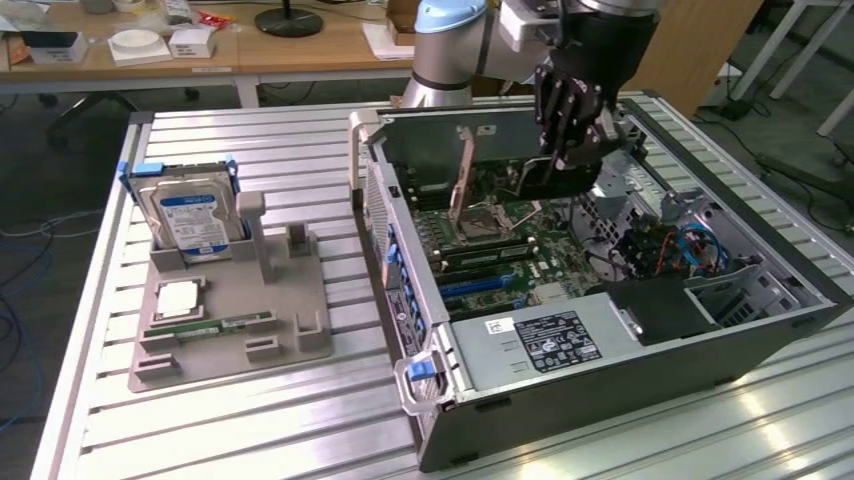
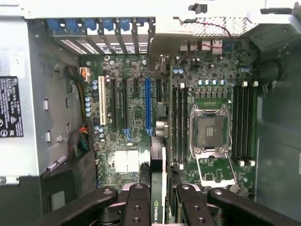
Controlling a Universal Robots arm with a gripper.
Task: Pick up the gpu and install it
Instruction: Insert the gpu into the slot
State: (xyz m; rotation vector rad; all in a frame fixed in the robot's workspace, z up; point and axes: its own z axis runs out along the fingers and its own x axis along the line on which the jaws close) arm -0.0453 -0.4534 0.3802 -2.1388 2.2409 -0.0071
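While hand (image 1: pixel 574 152) pinches gpu (image 1: pixel 554 182) above case (image 1: pixel 601 375), slatted metal table (image 1: pixel 240 420); wooden desk (image 1: pixel 307 52) behind

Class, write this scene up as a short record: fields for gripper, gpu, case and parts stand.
gripper: shut on gpu, above the case
gpu: held on edge over the motherboard
case: lying on its side, panel off
stand: holds hard drive and memory stick
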